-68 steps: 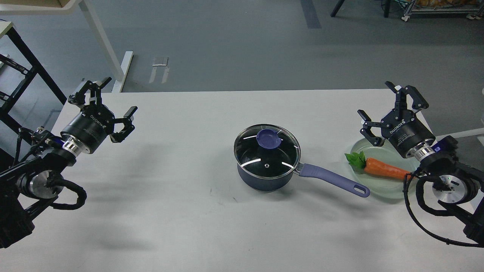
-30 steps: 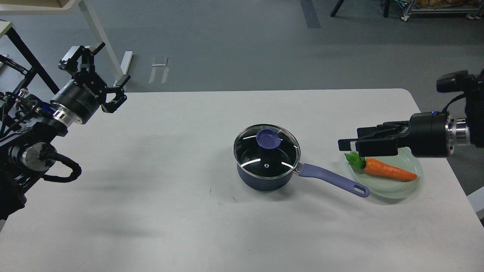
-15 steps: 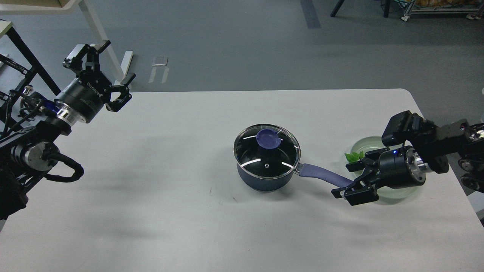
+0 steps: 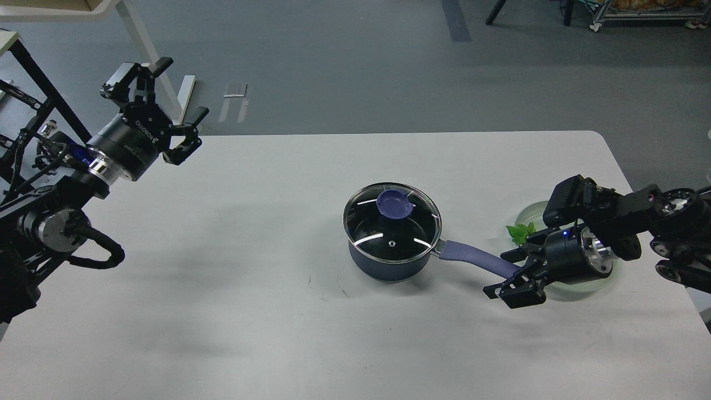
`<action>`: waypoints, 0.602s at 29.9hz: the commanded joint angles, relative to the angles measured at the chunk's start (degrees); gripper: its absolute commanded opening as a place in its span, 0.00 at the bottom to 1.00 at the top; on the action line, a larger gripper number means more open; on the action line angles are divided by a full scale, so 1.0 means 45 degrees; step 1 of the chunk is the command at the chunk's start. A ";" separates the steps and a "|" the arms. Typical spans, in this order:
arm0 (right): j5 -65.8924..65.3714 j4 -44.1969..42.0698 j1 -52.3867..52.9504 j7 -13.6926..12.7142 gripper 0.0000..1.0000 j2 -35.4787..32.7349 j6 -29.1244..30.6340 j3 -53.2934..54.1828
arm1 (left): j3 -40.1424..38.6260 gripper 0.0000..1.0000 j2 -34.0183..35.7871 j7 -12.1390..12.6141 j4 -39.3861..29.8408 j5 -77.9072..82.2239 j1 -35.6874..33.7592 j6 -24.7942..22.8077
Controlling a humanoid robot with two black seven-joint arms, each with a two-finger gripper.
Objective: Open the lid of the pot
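Observation:
A dark blue pot (image 4: pixel 389 261) stands at the table's middle with a glass lid (image 4: pixel 392 225) on it; the lid has a blue knob (image 4: pixel 394 203). The pot's purple handle (image 4: pixel 472 258) points right. My right gripper (image 4: pixel 512 275) is low at the handle's far end, open, with one finger on each side of it. My left gripper (image 4: pixel 179 100) is open and empty, raised over the table's far left corner, well away from the pot.
A pale green glass plate (image 4: pixel 586 282) lies under my right wrist at the right. Green carrot leaves (image 4: pixel 519 233) show at its left rim; the carrot itself is hidden by my arm. A black frame (image 4: pixel 33 83) stands off the table's left.

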 commanded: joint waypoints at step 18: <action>-0.0141 0.0008 0.0241 0.0002 0.32 -0.0072 -0.0387 -0.0037 | -0.0153 0.99 -0.0760 0.0001 -0.2482 1.0883 -0.0721 0.1171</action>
